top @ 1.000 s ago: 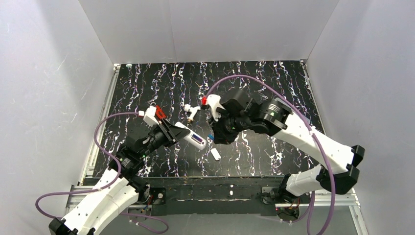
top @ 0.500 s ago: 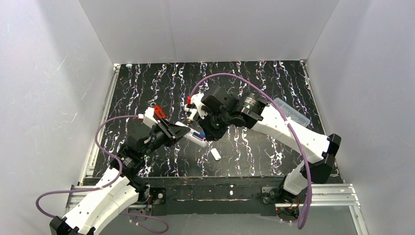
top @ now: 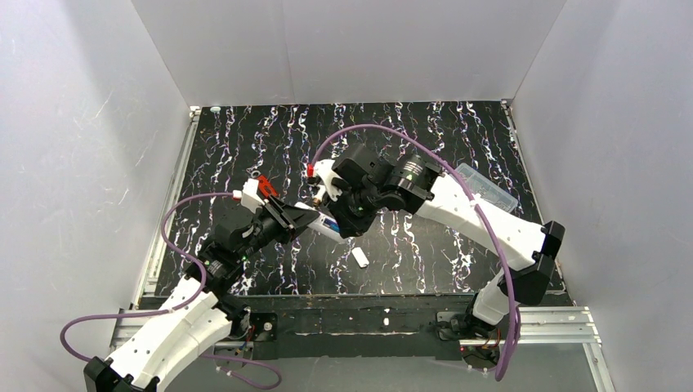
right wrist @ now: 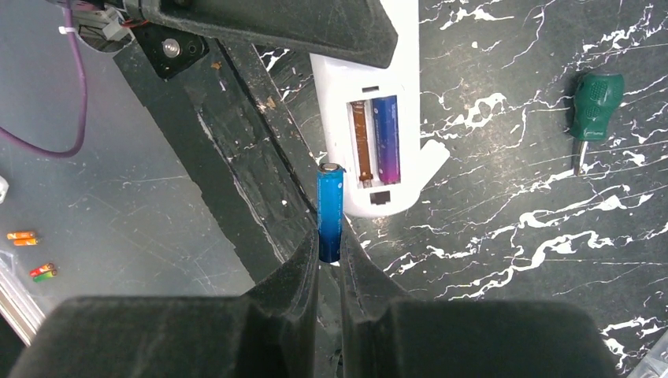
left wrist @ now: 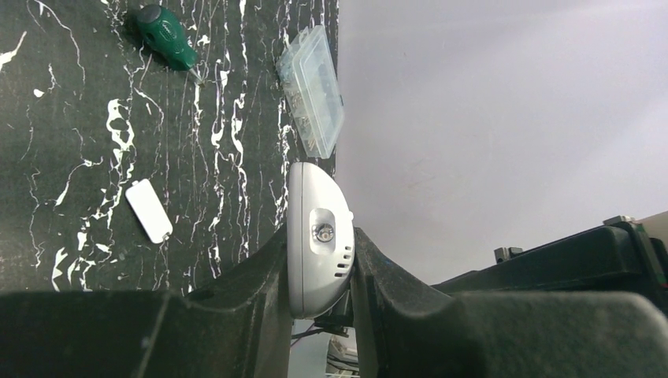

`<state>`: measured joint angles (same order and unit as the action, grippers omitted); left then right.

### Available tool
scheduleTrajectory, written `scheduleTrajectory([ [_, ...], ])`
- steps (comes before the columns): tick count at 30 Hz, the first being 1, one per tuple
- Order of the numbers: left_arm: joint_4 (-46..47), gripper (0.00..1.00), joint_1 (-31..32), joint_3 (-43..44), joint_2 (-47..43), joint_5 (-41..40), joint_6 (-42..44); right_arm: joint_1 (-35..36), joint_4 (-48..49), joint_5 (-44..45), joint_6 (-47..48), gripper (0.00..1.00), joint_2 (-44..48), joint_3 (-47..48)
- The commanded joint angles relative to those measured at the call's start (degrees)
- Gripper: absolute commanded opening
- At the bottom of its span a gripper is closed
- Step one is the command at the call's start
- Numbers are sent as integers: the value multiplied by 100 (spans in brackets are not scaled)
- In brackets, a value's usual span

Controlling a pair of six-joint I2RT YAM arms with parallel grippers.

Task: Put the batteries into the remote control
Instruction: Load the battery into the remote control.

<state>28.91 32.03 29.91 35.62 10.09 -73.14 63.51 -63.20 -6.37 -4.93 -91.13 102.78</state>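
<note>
Halfway there, by the look of things. Found the remote control point(right wrist: 413, 118) lifted off the table near its middle, a touch toward the near edge, recess facing up, squeezed front to back in the left gripper point(left wrist: 319, 268), clamped firmly on it. Counted one down: spotted the seated battery point(right wrist: 386, 140), purple-blue, lying snug in one channel of the recess, with the empty slot point(right wrist: 361, 142) and its coppery strip bare right beside it. Caught the second battery point(right wrist: 330, 211), blue, pinched by its lower end in the right gripper point(right wrist: 331, 250), closed on it, hovering just beside the remote's long edge, lined up parallel with the channels but not yet over them. Left to do, on this reading: shift that cell sideways over the bare channel, press it home, then probably refit the small white cover point(top: 359, 258), seen lying flat on the table toward the near edge. Judged the approach snug: noted a left finger point(right wrist: 276, 31) crowding the top end of the recess, leaving only the open face and the lower end free. Plenty of room elsewhere, though: placed the green screwdriver point(right wrist: 595, 106) well apart from the remote, and the clear box point(top: 486, 186) farther out by the right edge, neither one near the path.
</note>
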Motion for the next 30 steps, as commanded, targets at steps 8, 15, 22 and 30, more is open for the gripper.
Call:
scheduleTrajectory([
  [8, 725, 0, -15, 56, 77, 254, -104, 35, 37, -23, 163, 1, -409, 286],
  [15, 746, 0, -13, -11, 30, 277, -113, 36, 63, 114, 205, 1, -363, 302],
  [22, 725, 0, -13, -41, -9, 301, -109, 31, 81, 369, 264, 1, -275, 289],
  [30, 697, 0, -15, -106, -61, 283, -105, 32, 120, 733, 281, 1, -154, 188],
])
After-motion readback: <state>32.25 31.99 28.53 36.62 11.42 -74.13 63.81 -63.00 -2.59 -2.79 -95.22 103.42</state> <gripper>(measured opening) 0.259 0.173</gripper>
